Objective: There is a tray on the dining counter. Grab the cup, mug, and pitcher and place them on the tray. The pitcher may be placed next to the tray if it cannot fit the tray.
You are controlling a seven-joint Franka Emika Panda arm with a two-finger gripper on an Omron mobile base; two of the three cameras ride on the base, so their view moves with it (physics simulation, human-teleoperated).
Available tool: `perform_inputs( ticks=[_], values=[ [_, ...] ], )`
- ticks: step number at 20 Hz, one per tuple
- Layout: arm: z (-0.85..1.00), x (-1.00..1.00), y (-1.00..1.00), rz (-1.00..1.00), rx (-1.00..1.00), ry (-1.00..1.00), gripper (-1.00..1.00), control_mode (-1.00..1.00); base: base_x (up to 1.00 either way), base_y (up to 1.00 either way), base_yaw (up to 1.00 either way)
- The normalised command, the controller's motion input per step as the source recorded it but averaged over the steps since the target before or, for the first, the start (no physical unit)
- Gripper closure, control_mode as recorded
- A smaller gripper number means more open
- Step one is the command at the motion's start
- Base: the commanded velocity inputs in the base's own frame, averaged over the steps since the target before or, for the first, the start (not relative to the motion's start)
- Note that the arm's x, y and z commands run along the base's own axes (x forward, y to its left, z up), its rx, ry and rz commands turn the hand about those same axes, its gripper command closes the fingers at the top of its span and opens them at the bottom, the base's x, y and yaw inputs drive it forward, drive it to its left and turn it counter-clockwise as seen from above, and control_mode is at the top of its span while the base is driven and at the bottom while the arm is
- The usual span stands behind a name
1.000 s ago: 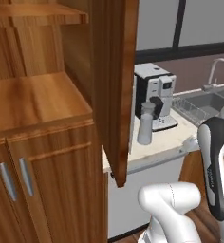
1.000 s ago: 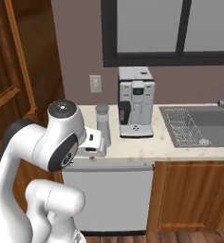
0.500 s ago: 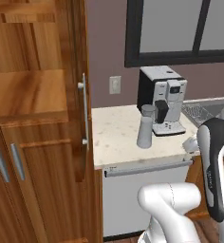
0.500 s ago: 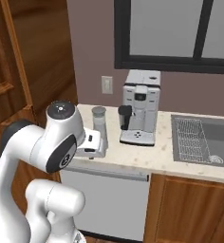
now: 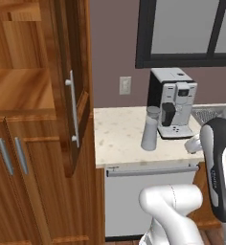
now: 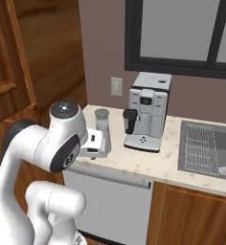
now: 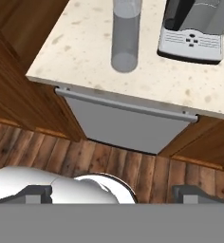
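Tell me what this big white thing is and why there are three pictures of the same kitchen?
The white thing is a robot arm on a base that can drive around a pretend, computer-drawn kitchen. Two cameras sit on that base behind the arm, one on its left and one on its right, so two pictures show the same spot from two sides. The third camera sits on the robot's hand and looks down along its claw. The claw is open and holds nothing. On the speckled counter stands a tall grey pitcher right beside a coffee machine. Below the counter is a dishwasher, and a wooden cabinet door hangs open on the left. A sink is off to the right.
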Motion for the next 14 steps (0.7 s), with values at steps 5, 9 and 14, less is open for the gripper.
perform_inputs(
  ticks=[5, 9, 14],
  values=[
    [0.0, 0.22, 0.21, 0.06, 0.0, 0.02, -1.0, -1.0, 0.0, 0.0, 0.0],
    [0.01, 0.66, 0.02, 0.0, 0.0, 0.0, -1.0, -1.0, 0.0, 0.0, 0.0],
    [0.0, 0.55, 0.01, 0.03, 0.0, 0.0, -1.0, -1.0, 0.0, 0.0, 0.0]
  ],
)
